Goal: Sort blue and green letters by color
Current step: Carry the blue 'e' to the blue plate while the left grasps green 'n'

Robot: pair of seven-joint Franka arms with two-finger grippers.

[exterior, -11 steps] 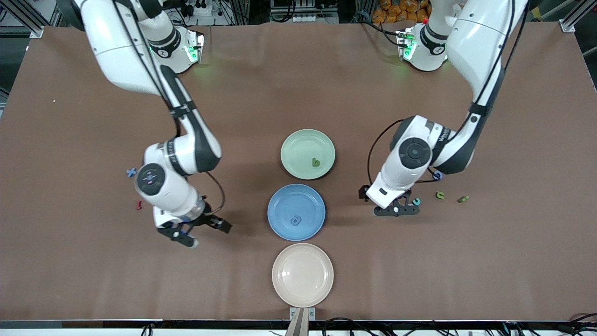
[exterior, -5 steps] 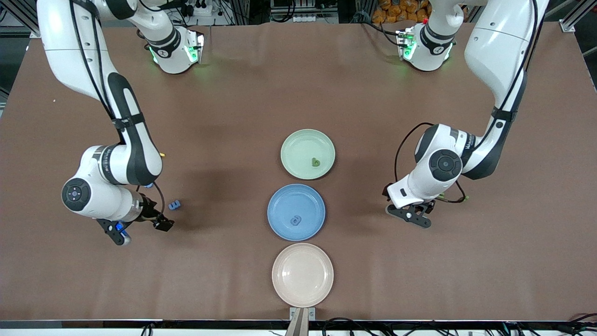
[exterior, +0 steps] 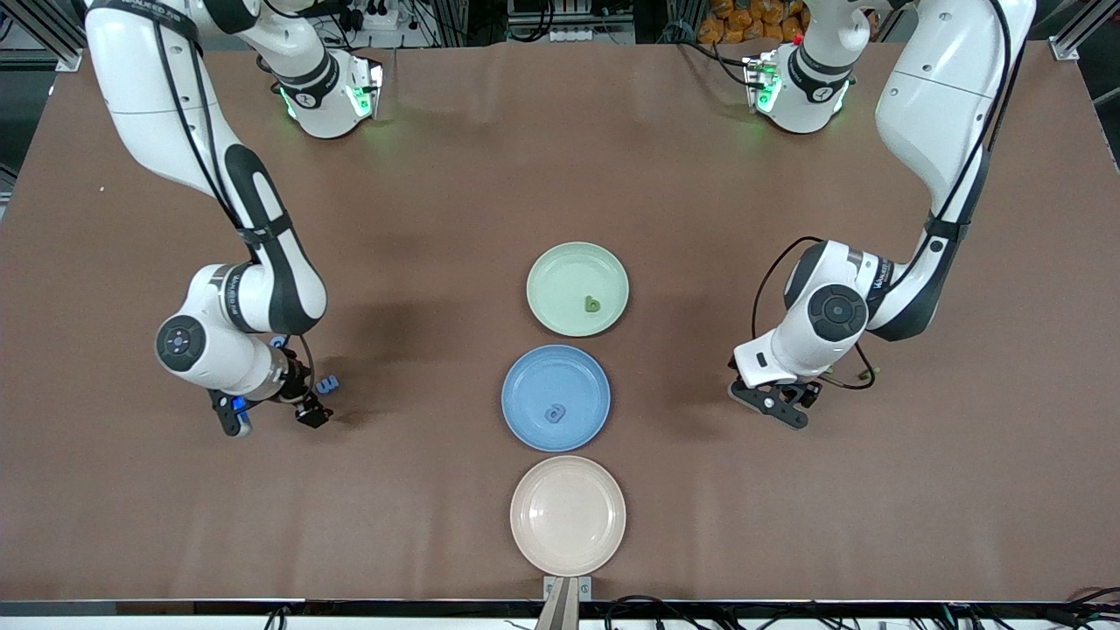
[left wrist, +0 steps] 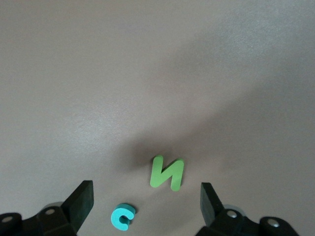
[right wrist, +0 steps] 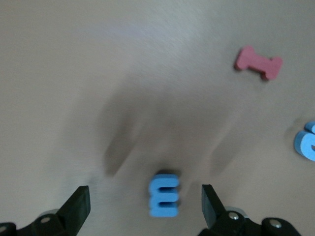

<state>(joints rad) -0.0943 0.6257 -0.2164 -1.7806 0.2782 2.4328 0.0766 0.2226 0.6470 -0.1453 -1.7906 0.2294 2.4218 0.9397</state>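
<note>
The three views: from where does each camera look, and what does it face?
Front view: high across the table, facing both arm bases, plates in a row, both arms visible.
Left wrist view: on the left arm, looking down past the open left tool at a green N.
Right wrist view: above the blue E, open right tool.
Shared: the blue E also shows in front.

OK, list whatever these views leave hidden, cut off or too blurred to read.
- Front view: the left arm's wrist covers the green letter N and the teal letter.
- Right wrist view: a second blue letter is cut off by the frame edge.
- Right wrist view: the blue letter E is motion-blurred.
- Front view: the letter on the blue plate is too small to read.
</note>
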